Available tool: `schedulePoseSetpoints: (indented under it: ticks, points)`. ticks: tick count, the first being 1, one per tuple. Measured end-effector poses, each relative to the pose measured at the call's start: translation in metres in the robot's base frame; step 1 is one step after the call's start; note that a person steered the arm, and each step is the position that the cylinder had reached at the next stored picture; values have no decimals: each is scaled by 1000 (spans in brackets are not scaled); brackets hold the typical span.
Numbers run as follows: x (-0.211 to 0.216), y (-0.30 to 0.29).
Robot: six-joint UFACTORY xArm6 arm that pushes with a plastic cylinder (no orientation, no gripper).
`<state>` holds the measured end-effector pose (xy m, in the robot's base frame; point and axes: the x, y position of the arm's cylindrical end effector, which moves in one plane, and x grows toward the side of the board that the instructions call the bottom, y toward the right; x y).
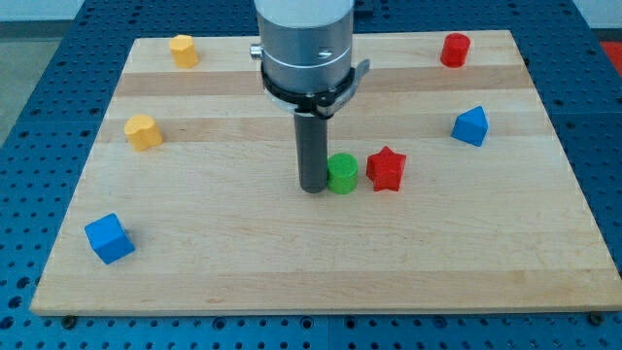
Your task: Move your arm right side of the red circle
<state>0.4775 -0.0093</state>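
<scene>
The pale wooden board (321, 262) filled most of the view, and the arm's grey cylindrical body (306, 44) hung over its upper middle with the dark rod straight down. My tip (313, 188) rested at the board's centre, touching the left side of the green round block (342, 174), with the red star block (386, 169) just beyond. The red circle, a short upright plastic cylinder (454, 50) with no clear pointing direction, stood near the top right corner, well apart from my tip, which has no fingers.

high front view over board (311, 282)
</scene>
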Motion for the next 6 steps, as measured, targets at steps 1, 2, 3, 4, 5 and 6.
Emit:
schedulePoseSetpoints:
  ticks: [1,2,3,4,5,6]
  points:
    - [-3,7]
    - [-5,7]
    - [-5,7]
    - [-59,2]
    - [-96,16]
    - [-104,63]
